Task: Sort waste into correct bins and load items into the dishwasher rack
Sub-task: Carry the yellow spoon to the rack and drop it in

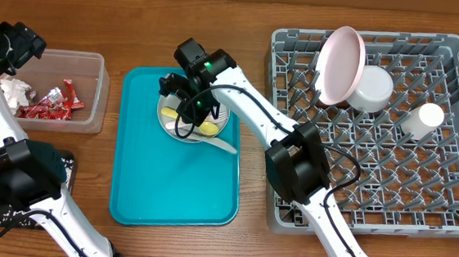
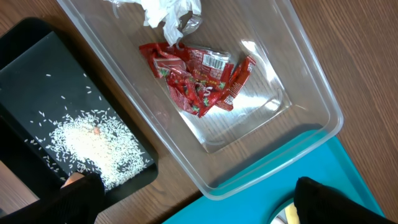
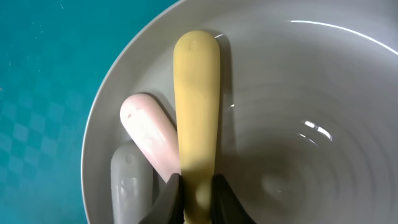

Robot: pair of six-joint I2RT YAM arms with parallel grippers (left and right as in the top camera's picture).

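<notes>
The yellow cutlery handle (image 3: 196, 93) is lying in the grey plate (image 3: 298, 155) on the teal tray (image 3: 50, 74), the right gripper (image 3: 198, 198) clenching it at six o'clock. Smooth plastic in so narrow a pinch is probably risking a pivot or slip on lifting, dragging the pale handle (image 3: 149, 137) touching at nine o'clock. The left gripper (image 2: 199, 190) is hanging released over the clear tub (image 2: 311, 93).

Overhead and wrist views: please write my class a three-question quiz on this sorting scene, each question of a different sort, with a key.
1. True or false: the right gripper is shut on the yellow utensil.
2. How many items stand in the dishwasher rack? A one, B three, C five.
3. What lies with the red wrappers in the clear tub?
Key: 1 true; 2 B; 3 the white napkin.
</notes>
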